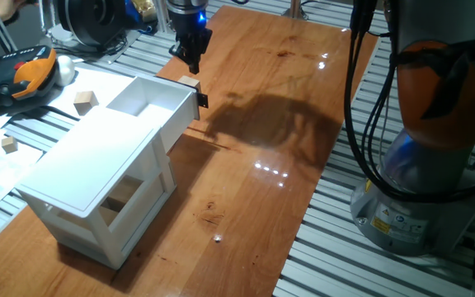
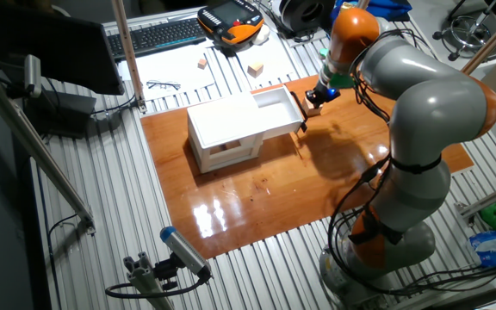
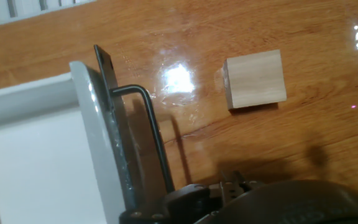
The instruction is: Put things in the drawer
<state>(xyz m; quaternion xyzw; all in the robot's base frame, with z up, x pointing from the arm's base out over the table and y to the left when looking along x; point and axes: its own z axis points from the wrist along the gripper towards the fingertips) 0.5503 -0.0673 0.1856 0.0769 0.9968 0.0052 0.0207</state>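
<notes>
One wooden cube (image 3: 254,79) lies on the counter (image 1: 287,107) just beside the open drawer (image 1: 151,103); the pincer (image 1: 191,58) hovers above, its spread impossible to tell. Descending off-centre could strike the drawer front.

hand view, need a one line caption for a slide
Wooden cube on the wooden table, just beyond the open white drawer's black handle.

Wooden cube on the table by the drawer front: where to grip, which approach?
Take the cube from straight above, with the fingers on two opposite side faces. It lies flat on the table, its faces are plain, and it stands apart from the drawer handle, so its sides look reachable.
</notes>
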